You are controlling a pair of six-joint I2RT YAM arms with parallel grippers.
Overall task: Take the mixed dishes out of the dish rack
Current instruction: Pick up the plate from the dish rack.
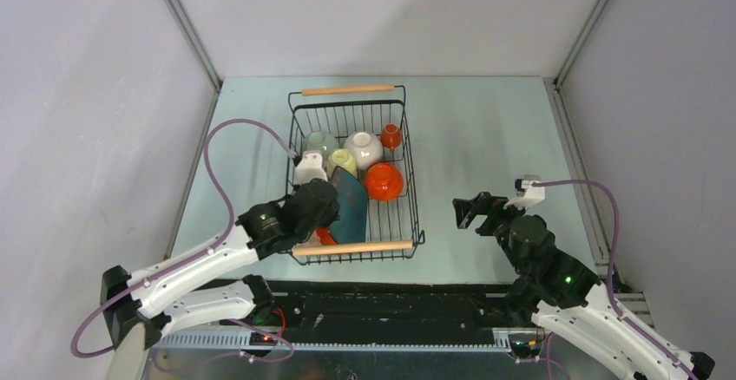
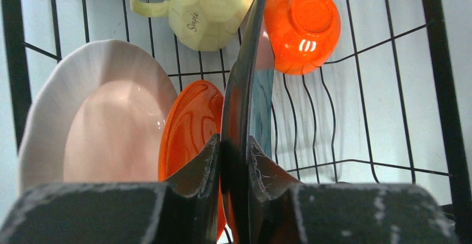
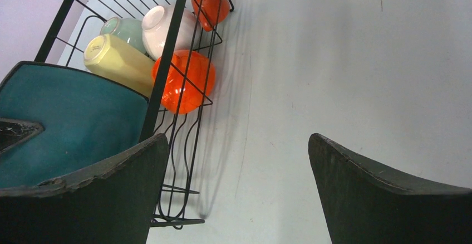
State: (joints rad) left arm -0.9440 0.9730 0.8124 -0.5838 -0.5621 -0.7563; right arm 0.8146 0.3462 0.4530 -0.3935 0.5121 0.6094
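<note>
Meanwhile, the left gripper was clamped on the rim of the dark teal square plate. The plate stood edge-on in the dish rack at the centre of the top view, just beside the orange plate. To the right of the rack, the right gripper hung over the tabletop with its jaws spread wide.

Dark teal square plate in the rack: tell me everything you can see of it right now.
The dark teal square plate is glossy, ceramic-looking, with rounded corners and a darker rim. It stands on edge toward the near end of the black wire dish rack. The left gripper has its jaws shut on its upper rim. An orange plate stands close beside it; contact there is unclear.
</note>
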